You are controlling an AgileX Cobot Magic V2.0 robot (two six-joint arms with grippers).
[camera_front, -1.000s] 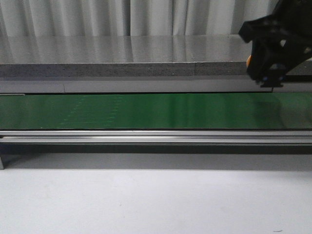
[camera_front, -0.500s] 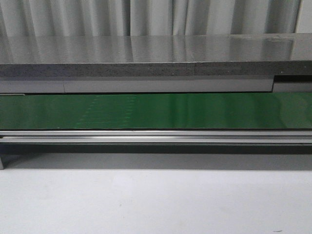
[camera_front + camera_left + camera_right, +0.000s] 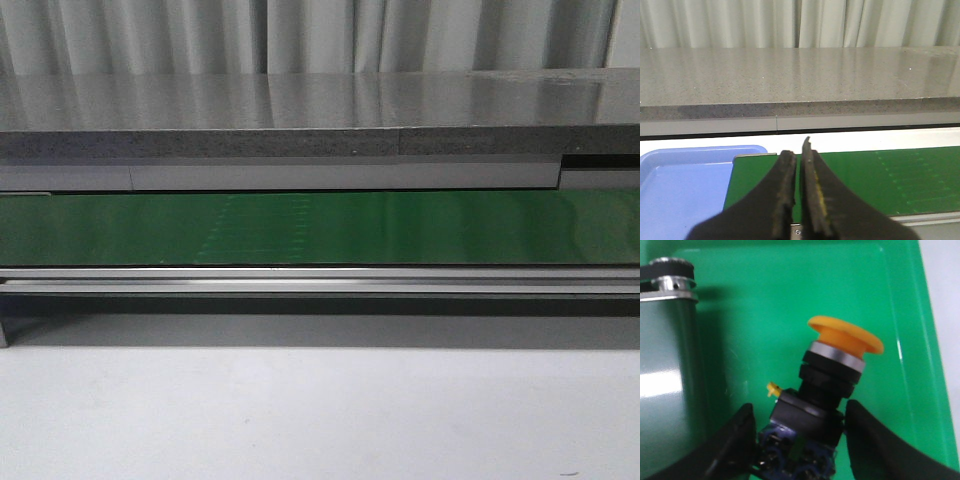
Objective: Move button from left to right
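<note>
Button: yellow-orange mushroom-capped push-button (image 3: 832, 382) with a silver ring under the cap, a black collar and a black boxy body; it sits between the right gripper's fingers, tilted so the cap points away from the wrist and off to one side.
Right gripper (image 3: 797, 432): its two black fingers (image 3: 737, 437) stand on either side of the button's boxy body, closed against it as far as the right wrist view shows.
Button's place: over the floor of a green tray (image 3: 780, 300); whether its base touches the tray cannot be told, since the underside is hidden.
Tray neighbour: a dark green belt end with a silver roller (image 3: 667, 280) runs along one side of the tray, just beside its rim.
Left gripper (image 3: 798, 190): black fingers pressed together with only a thin slit between them, holding nothing, hanging over the near end of the green conveyor belt (image 3: 880, 175).
Blue tray (image 3: 685, 185): lies just beside the belt's end, in the left wrist view.
Front view: the conveyor belt (image 3: 320, 228) runs across the whole width, with a grey speckled countertop (image 3: 280, 115) behind it and pale curtains (image 3: 300, 35) beyond; a silver rail (image 3: 320, 280) edges the belt's near side, and neither arm nor the button shows here.
</note>
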